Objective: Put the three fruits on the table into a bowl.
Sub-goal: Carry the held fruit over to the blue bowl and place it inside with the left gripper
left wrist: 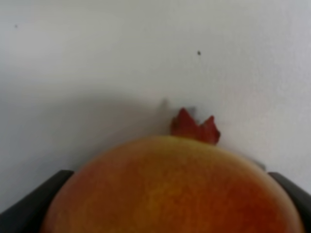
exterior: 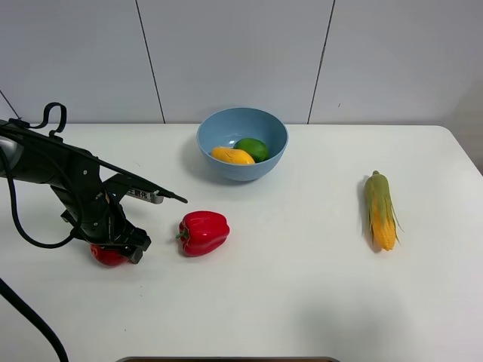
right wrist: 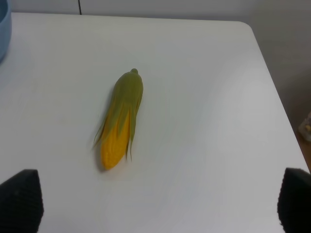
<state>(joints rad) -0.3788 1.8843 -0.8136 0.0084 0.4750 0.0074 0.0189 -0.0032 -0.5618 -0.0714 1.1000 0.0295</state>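
Note:
The light-blue bowl [exterior: 207, 132] stands at the back middle of the white table [exterior: 302, 302] and holds the yellow-orange mango [exterior: 232, 155] and the green lime [exterior: 252, 148]. At the left front, the red pomegranate [exterior: 106, 256] lies low on the table under my left gripper [exterior: 117, 249], which is shut on it. Seen from the left wrist, the pomegranate [left wrist: 165, 189] fills the space between the black fingers [left wrist: 29, 204] of the left gripper [left wrist: 160, 206]. My right gripper [right wrist: 156, 201] is open and holds nothing, hovering over the table's right side.
A glossy red bell pepper [exterior: 204, 232] lies just right of the left gripper. A corn cob [exterior: 381, 210] with green husk lies on the right; from the right wrist the corn cob [right wrist: 121, 121] shows ahead, with the bowl's edge [right wrist: 2, 34] and the table's right edge [right wrist: 277, 97].

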